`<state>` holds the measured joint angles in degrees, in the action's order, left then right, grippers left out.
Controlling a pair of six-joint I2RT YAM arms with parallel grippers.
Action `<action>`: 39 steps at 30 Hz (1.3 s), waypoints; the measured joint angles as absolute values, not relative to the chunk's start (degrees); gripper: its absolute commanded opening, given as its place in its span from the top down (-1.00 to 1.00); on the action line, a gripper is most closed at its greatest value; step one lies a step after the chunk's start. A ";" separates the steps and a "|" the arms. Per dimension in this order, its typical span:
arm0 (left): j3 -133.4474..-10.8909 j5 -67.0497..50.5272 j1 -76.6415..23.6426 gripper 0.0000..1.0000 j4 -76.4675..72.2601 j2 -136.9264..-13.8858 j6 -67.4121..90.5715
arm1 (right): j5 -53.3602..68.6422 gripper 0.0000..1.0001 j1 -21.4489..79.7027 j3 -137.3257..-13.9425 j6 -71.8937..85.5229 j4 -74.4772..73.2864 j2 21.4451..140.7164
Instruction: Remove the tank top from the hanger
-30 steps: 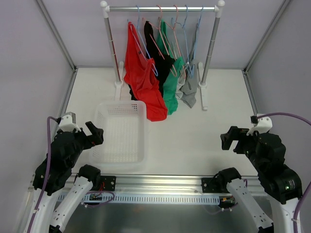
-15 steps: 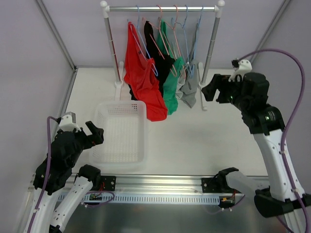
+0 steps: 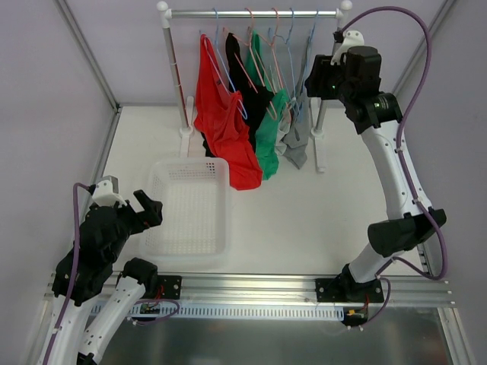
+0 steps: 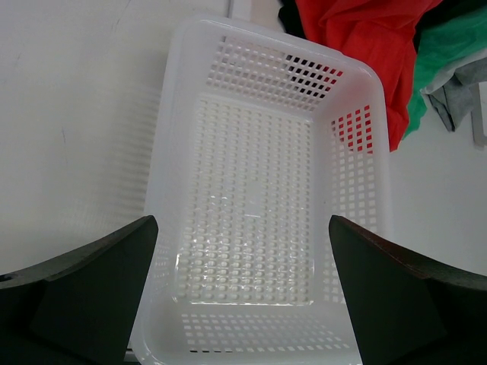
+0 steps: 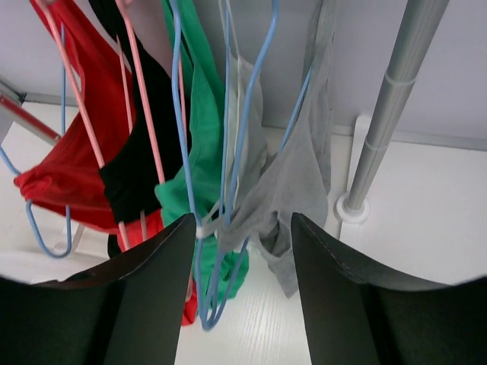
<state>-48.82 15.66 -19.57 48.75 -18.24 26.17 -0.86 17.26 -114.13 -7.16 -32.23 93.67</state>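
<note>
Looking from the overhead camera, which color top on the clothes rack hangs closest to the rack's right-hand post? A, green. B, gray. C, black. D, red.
B: the gray tank top hangs at the end of the row, right beside the right post of the rack.

Bright even light; faint shadows; basket (image 4: pixel 251 228) glare; left gripper fingers (image 4: pixel 84 296) blurred

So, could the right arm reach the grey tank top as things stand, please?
Probably yes: the right gripper hangs right before the grey tank top, jaws apart, nothing between them.
</note>
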 measured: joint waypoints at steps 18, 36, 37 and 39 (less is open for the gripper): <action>-48.47 15.66 -19.57 -0.97 48.73 -15.92 26.20 | -6.07 0.80 17.28 -125.47 -7.11 -31.73 107.44; -48.03 15.66 -19.57 -0.97 48.71 -14.55 26.20 | -7.22 0.99 17.19 -125.45 -7.84 -31.53 104.44; -48.03 15.66 -19.57 -0.97 48.71 -14.55 26.20 | -6.94 0.99 17.08 -125.45 -7.95 -31.48 103.70; -48.03 15.66 -19.57 -0.97 48.71 -14.55 26.20 | -6.31 0.99 16.64 -125.43 -7.97 -31.46 102.02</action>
<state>-48.03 15.66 -19.57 48.71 -14.55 26.20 -6.31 16.64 -125.43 -7.97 -31.46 102.02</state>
